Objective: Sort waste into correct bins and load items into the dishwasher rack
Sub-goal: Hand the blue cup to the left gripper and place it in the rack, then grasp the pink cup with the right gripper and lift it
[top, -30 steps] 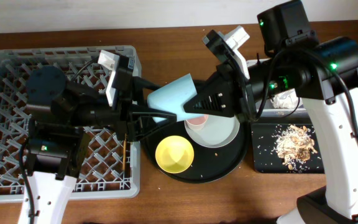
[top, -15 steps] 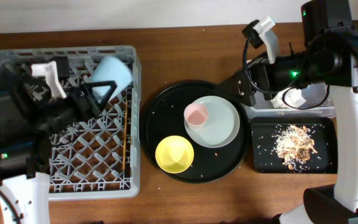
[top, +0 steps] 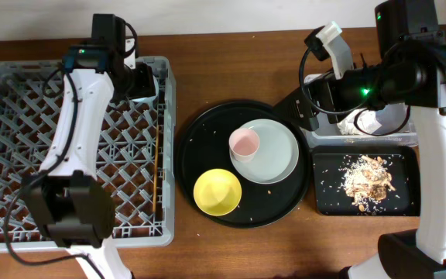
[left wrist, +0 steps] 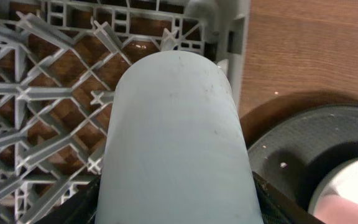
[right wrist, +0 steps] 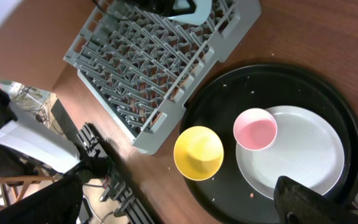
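My left gripper (top: 139, 80) is shut on the small blue cup (left wrist: 176, 137), whose pale side fills the left wrist view. It holds the cup over the far right corner of the grey dishwasher rack (top: 22, 116). My right gripper (top: 307, 112) hangs open and empty above the round tray's right edge, beside the clear tub (top: 397, 124). The pink cup (top: 244, 142) stands on the pale plate (top: 277, 155), with the yellow bowl (top: 217, 192) in front of them. Wooden chopsticks (top: 156, 182) lie in the rack near its right wall. A white tissue (top: 358, 122) sits in the tub, and food scraps (top: 366, 178) lie on the shallow black tray (top: 327, 198).
The large round black tray (top: 200, 147) holds the plate, pink cup and bowl between the rack and the two bins. The right wrist view shows the table's edge (right wrist: 135, 180) and cables and gear below it. Bare brown table runs along the back.
The left arm has carried the blue cup from above the round tray to the rack's far right corner. The right gripper opened off the cup and drew back to the right.
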